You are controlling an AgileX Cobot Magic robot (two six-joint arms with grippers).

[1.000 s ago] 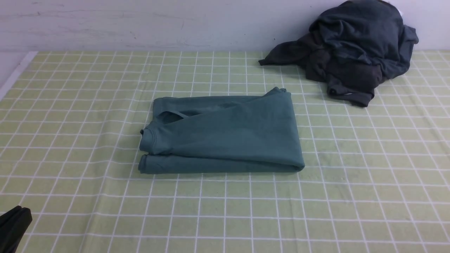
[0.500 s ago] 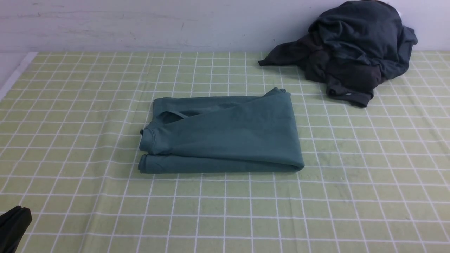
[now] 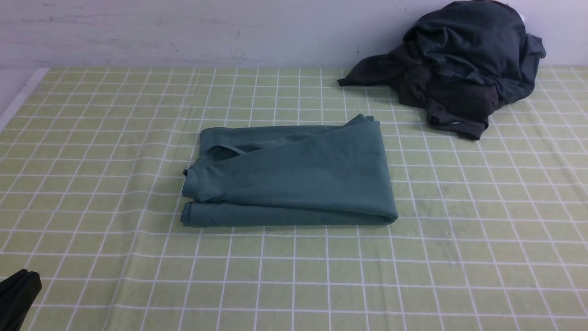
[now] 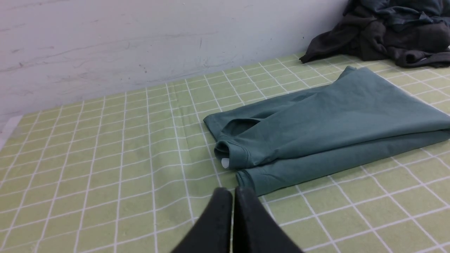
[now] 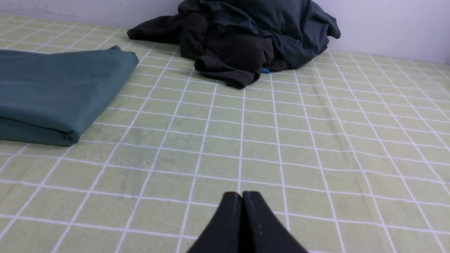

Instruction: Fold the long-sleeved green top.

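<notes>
Lying folded into a neat rectangle at the middle of the desk (image 3: 459, 257), the green long-sleeved top (image 3: 294, 179) has its ribbed neck edge turned toward the left side. Both tools are clenched and empty: the left tool (image 4: 232, 196) hangs well away from the top's near left corner without touching it, and the right tool (image 5: 242, 200) sits over bare checked cloth, well apart from the top. A heap of dark garments (image 3: 459, 64) rests against the pale wall (image 3: 183, 32) at the far right.

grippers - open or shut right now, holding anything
left gripper: shut, holding nothing
right gripper: shut, holding nothing
</notes>
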